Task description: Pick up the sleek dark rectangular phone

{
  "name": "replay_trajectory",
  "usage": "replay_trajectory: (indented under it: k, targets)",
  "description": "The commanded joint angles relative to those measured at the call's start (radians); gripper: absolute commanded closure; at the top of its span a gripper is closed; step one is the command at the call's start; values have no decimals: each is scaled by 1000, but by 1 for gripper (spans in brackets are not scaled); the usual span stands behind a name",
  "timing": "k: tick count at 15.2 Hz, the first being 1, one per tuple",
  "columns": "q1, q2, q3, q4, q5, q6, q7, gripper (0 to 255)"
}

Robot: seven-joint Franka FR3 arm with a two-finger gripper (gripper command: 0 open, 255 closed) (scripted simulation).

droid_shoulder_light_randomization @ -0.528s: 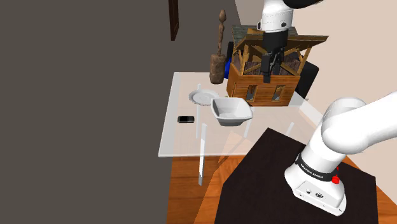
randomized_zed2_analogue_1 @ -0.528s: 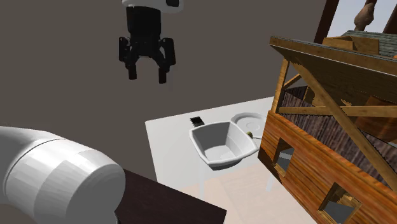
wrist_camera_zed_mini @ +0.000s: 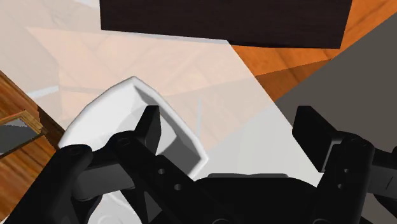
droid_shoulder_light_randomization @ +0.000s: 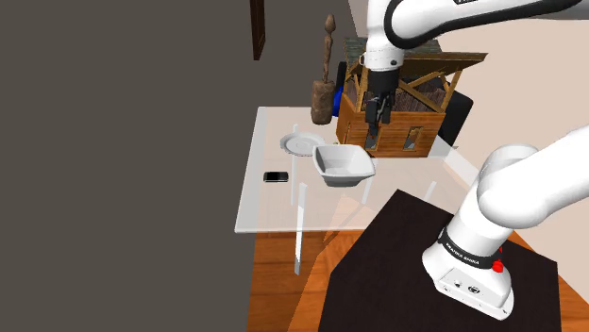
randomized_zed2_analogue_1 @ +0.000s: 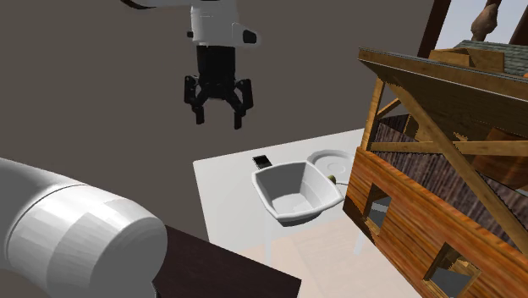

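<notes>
The small dark flat phone (droid_shoulder_light_randomization: 276, 177) lies on the pale glass table (droid_shoulder_light_randomization: 274, 203) near the edge at the shoulder view's left; it also shows past the white bowl as phone (randomized_zed2_analogue_1: 262, 160). My black gripper (droid_shoulder_light_randomization: 374, 124) hangs high above the table, over the far side of the white bowl (droid_shoulder_light_randomization: 343, 165). The gripper (randomized_zed2_analogue_1: 218, 118) is open, fingers spread with nothing between them. In the wrist view the gripper (wrist_camera_zed_mini: 230, 130) looks down past the bowl's rim (wrist_camera_zed_mini: 137, 108) onto the table.
A flat white plate (droid_shoulder_light_randomization: 302, 144) lies beyond the bowl. A wooden house-like crate (droid_shoulder_light_randomization: 396, 104) stands at the table's far side, with a carved brown figure (droid_shoulder_light_randomization: 325, 85) beside it. The dark stand (droid_shoulder_light_randomization: 425, 273) sits at the lower right.
The arm has swung the gripper lower and toward the shoulder view's left, closer to the bowl. Fingers stay open. The phone has not moved.
</notes>
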Motion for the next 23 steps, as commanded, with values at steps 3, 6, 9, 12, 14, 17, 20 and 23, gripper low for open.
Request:
replay_trajectory:
  k: [3, 6, 9, 12, 14, 17, 20, 23]
  targets:
    - [8, 116, -24, -10, -12, 151, -57, 0]
    - [15, 216, -39, -3, -15, 259, -97, 0]
    - [22, 323, -51, 18, -12, 361, -139, 0]
    - [30, 435, -60, 52, -4, 454, -181, 0]
    - [34, 511, -64, 82, 4, 510, -211, 0]
    - [40, 626, -66, 137, 21, 584, -255, 0]
    - [42, 740, -62, 204, 40, 647, -300, 0]
    - [41, 854, -53, 281, 59, 697, -343, 0]
